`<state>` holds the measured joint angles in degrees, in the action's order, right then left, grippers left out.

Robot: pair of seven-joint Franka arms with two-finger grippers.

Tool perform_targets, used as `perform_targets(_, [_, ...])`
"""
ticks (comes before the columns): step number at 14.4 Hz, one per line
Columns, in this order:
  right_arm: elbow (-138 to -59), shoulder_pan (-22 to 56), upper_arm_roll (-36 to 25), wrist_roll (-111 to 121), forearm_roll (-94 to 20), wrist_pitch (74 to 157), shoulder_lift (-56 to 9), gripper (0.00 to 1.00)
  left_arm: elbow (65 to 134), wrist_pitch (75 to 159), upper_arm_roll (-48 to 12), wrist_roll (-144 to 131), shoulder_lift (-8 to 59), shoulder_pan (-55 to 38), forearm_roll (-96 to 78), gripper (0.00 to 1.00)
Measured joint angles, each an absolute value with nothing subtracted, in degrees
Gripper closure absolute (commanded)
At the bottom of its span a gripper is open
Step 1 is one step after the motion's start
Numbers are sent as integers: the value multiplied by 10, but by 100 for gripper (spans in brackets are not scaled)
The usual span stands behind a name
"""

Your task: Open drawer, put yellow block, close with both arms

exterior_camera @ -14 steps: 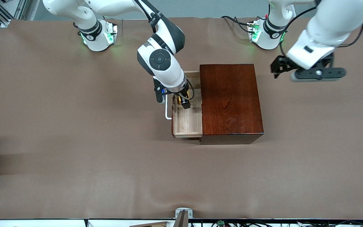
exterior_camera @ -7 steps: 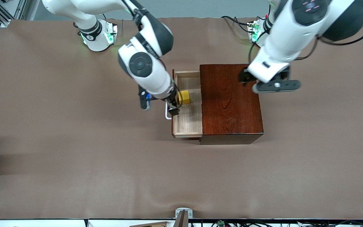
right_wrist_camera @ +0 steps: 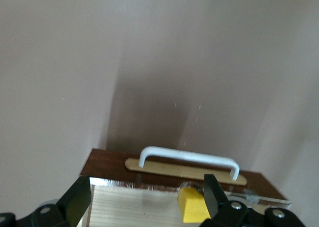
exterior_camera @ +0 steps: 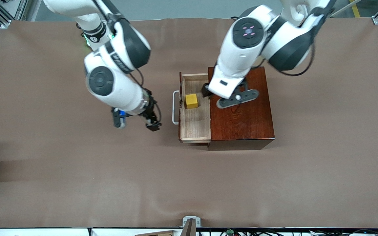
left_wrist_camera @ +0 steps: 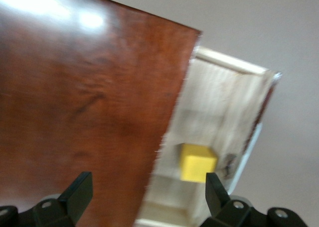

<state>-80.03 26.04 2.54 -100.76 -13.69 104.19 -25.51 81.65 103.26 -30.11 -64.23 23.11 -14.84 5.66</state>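
The yellow block [exterior_camera: 191, 101] sits in the open drawer [exterior_camera: 195, 126]. Both grippers are released: the right gripper [exterior_camera: 152, 124] beside the drawer handle [exterior_camera: 175, 107], the left gripper [exterior_camera: 223, 95] over the box [exterior_camera: 241, 121]. Push the drawer front straight and slowly.

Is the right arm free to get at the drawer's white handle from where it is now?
Probably yes. The right gripper, open, hangs over bare table beside the handle, and nothing lies between them. The left gripper is over the box, out of the way.

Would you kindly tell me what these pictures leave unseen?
- Drawer: the part inside the box is hidden, front view.
- Left gripper: the arm's own wrist covers it, front view.
- Yellow block: partly covered by a right gripper finger, right wrist view.
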Motion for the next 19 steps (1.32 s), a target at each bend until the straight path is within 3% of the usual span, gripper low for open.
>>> perform_targets(5, [-758, 191, 24, -893, -127, 948, -241, 0, 779, 1128, -275, -810, 291, -231, 85, 0])
perform_targets(12, [-739, 101, 23, -706, -121, 882, -222, 0, 721, 1242, -53, -945, 379, -481, 99, 0])
perform_targets(19, [-736, 45, 23, -474, -96, 798, -172, 0, 693, 1323, 29, -1042, 465, -574, 99, 0])
